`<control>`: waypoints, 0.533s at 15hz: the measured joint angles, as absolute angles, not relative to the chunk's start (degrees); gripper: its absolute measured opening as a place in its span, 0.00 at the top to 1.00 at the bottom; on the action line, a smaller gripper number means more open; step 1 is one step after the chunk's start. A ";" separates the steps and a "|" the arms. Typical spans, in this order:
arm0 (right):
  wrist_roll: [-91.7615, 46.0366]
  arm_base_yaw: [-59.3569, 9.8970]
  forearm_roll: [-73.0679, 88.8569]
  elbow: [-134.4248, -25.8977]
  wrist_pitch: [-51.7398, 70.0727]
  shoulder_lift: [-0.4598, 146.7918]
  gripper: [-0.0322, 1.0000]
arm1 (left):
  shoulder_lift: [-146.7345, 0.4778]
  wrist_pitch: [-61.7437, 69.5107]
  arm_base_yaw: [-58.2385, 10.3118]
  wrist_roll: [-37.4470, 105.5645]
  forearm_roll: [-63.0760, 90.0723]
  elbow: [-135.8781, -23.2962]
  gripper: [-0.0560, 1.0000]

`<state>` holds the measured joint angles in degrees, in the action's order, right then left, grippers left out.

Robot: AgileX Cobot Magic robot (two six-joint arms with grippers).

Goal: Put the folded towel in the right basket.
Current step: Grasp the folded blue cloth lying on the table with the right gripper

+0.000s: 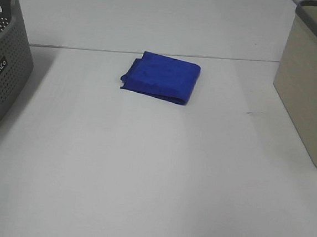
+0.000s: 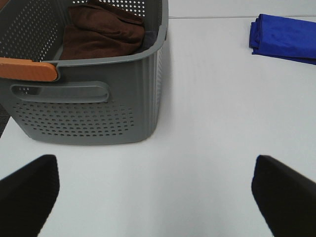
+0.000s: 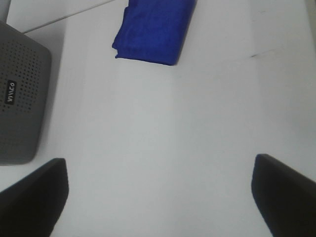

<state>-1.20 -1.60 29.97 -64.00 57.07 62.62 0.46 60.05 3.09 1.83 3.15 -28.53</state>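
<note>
A folded blue towel [image 1: 162, 77] lies flat on the white table, in the middle toward the back. It also shows in the left wrist view [image 2: 285, 36] and in the right wrist view [image 3: 154, 30]. The right basket [image 1: 311, 87] is beige with a dark rim and stands at the table's right edge. Neither arm shows in the exterior high view. My left gripper [image 2: 158, 197] is open and empty, above bare table, well short of the towel. My right gripper [image 3: 160, 197] is open and empty, also far from the towel.
A grey perforated basket [image 1: 2, 60] stands at the left edge; in the left wrist view [image 2: 84, 94] it holds a brown cloth [image 2: 101, 32] and has an orange handle [image 2: 27, 69]. A seam [image 1: 153, 54] crosses the table behind the towel.
</note>
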 joint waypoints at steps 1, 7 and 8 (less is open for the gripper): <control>-2.64 -1.60 33.12 -66.41 55.46 67.90 0.05 | 0.46 60.05 3.09 1.83 3.15 -28.53 0.01; -4.98 -11.80 40.68 -84.86 49.05 97.63 0.07 | 0.46 60.05 3.09 1.83 3.15 -28.53 0.01; -4.98 -12.09 41.71 -87.03 49.05 101.18 0.07 | 0.46 60.05 3.09 1.83 3.15 -28.53 0.01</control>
